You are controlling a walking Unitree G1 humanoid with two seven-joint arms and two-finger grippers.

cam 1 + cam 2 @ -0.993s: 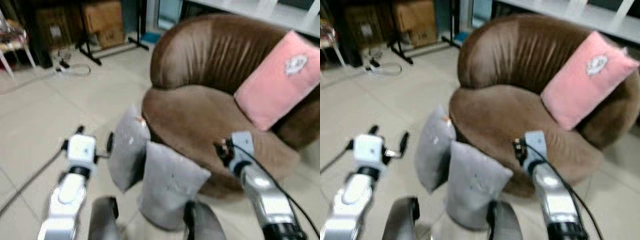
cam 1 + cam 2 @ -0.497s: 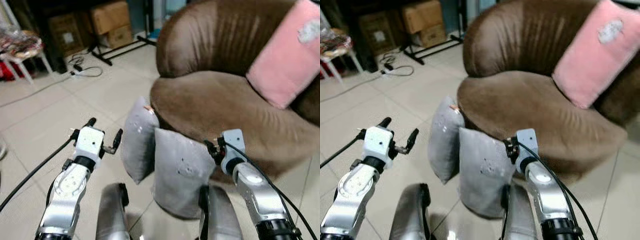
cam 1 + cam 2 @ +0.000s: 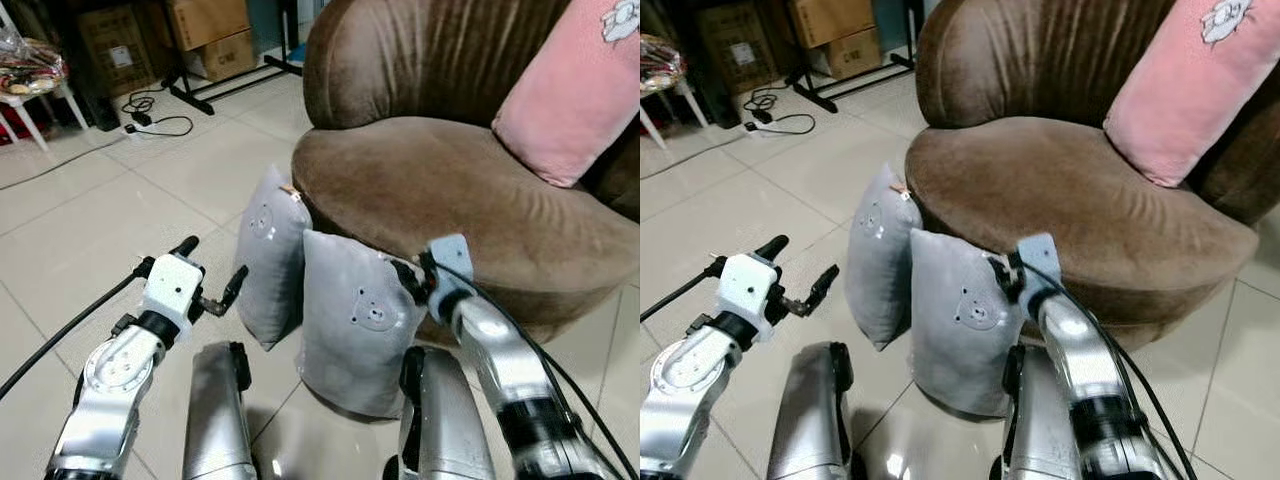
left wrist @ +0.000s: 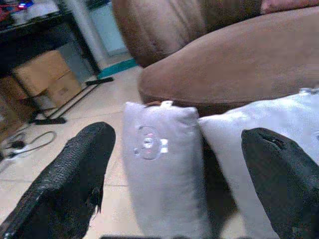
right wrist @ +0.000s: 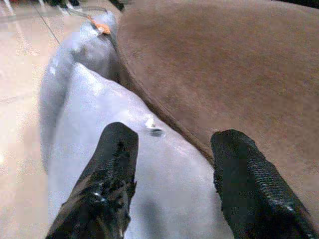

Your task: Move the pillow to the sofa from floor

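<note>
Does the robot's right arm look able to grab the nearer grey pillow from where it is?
Probably yes: the right gripper, open, sits just above the nearer grey pillow leaning against the sofa, with nothing between them.

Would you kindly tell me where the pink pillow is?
The pink pillow leans against the brown sofa's backrest, on the robot's right, above the seat.
</note>
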